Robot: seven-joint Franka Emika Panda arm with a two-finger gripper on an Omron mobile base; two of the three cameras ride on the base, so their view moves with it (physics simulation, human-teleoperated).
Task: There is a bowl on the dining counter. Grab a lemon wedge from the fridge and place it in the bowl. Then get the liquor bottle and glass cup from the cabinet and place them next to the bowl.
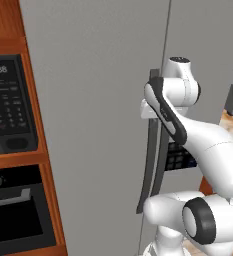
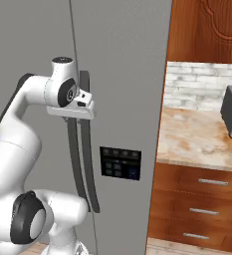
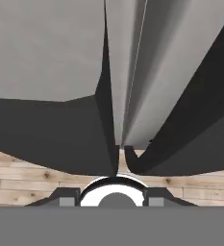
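The fridge [image 1: 93, 125] is shut, so the lemon wedge must be behind its doors, unseen. The gripper [image 2: 85, 103] presses in at the two dark handles [image 2: 80, 149] near the centre seam; whether its jaws clasp a handle I cannot tell. To do this well, it should seat squarely on one handle, then pull along the door's arc. The counter [image 2: 197, 139] lies right of the fridge and the oven [image 1: 13, 210] left, so the swing has room.
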